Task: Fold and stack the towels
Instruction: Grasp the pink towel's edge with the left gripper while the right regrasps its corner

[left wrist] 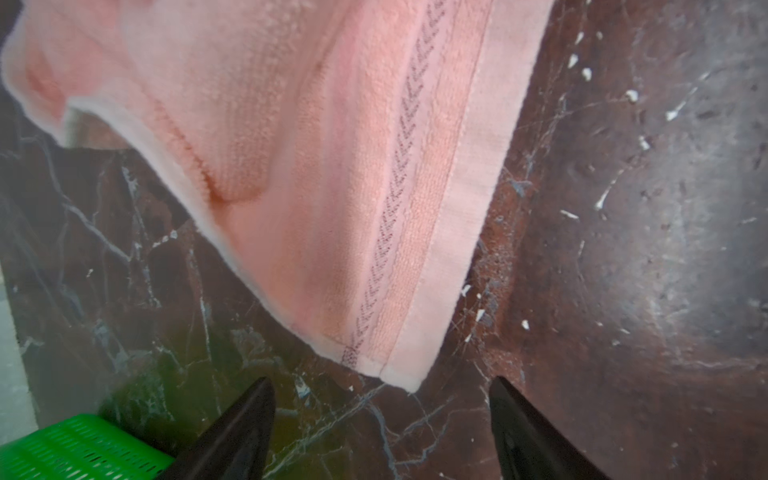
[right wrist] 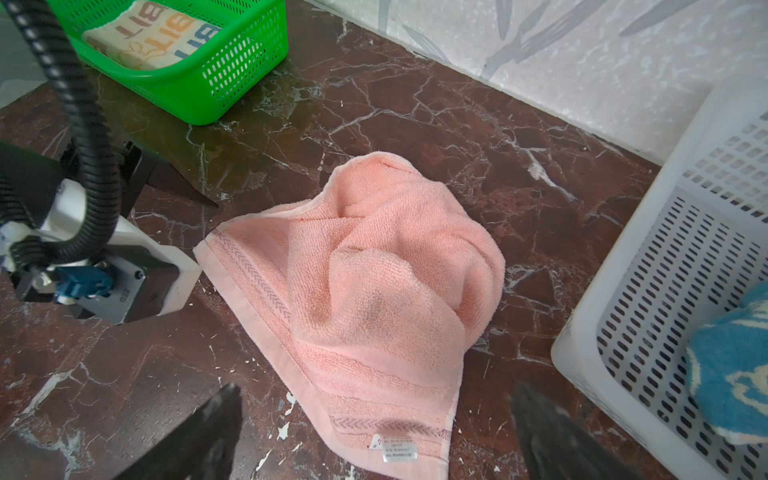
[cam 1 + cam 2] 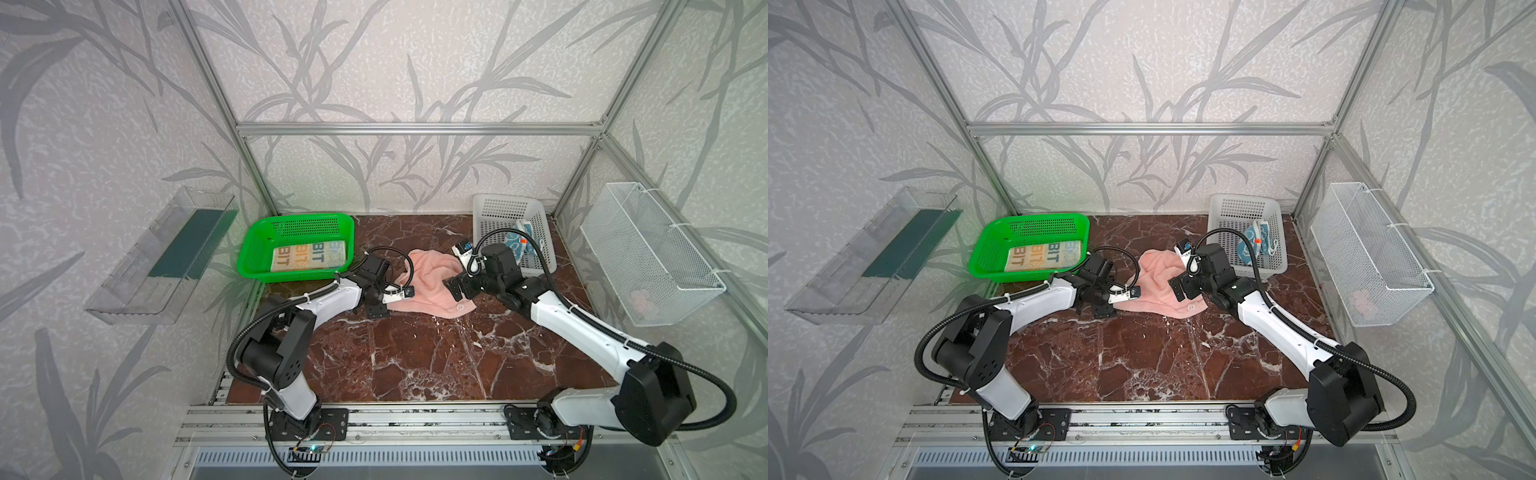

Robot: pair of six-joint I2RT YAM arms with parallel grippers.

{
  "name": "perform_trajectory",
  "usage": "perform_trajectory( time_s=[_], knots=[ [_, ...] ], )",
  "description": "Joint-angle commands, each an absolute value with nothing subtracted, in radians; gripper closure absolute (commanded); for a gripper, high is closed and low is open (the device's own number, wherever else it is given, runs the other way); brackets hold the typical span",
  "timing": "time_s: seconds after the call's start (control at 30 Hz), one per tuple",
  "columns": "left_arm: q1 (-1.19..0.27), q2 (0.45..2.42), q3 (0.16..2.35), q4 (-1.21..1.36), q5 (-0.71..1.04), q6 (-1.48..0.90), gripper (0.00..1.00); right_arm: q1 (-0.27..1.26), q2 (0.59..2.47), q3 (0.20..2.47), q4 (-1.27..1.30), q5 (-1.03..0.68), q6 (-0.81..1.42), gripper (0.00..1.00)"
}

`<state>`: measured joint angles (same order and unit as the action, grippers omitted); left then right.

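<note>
Left wrist view shows the left end effector [image 1: 381, 386] wide, jaws either side of a corner of the pink towel [image 1: 311, 166], likely to pinch it. Wide too, the right end effector [image 2: 378, 390] faces its tagged corner. In both top views it lies crumpled mid-frame on the surface [image 3: 415, 365].

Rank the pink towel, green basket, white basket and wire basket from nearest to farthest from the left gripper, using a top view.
1. pink towel: its corner lies just ahead of the left gripper.
2. green basket: back left, close by.
3. white basket: back right, beyond the towel.
4. wire basket: on the right wall.
</note>
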<state>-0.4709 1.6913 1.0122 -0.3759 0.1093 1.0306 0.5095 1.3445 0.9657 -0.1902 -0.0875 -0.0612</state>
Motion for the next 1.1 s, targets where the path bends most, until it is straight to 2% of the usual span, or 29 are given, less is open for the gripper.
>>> perform_trajectory(
  time_s=[0.0, 0.17, 0.33, 0.4, 0.6, 0.73, 0.97, 1.07],
  knots=[
    [-0.467, 1.719, 1.065, -0.446, 0.149, 1.08, 0.21, 0.508, 1.318, 0.959, -0.149, -0.077, -0.063, 0.0],
    [-0.467, 1.76, 1.096, -0.469, 0.145, 1.083, 0.3, 0.508, 1.335, 0.965, -0.148, -0.074, -0.062, 0.0],
    [-0.468, 1.811, 1.13, -0.51, 0.134, 1.095, 0.3, 0.507, 1.351, 0.97, -0.15, -0.077, -0.057, 0.0],
    [-0.468, 1.827, 1.146, -0.533, 0.128, 1.097, 0.35, 0.506, 1.353, 0.968, -0.145, -0.075, -0.058, 0.0],
    [-0.468, 1.853, 1.156, -0.534, 0.103, 1.096, 0.4, 0.506, 1.362, 0.967, -0.143, -0.075, -0.058, 0.0],
    [-0.468, 1.861, 1.152, -0.513, 0.095, 1.085, 0.57, 0.505, 1.365, 0.963, -0.144, -0.072, -0.056, 0.0],
    [-0.467, 1.875, 1.157, -0.52, 0.086, 1.07, 0.69, 0.506, 1.352, 0.953, -0.146, -0.066, -0.06, 0.0],
    [-0.467, 1.898, 1.188, -0.57, 0.1, 1.06, 0.81, 0.506, 1.337, 0.944, -0.141, -0.059, -0.065, 0.0]
  ],
)
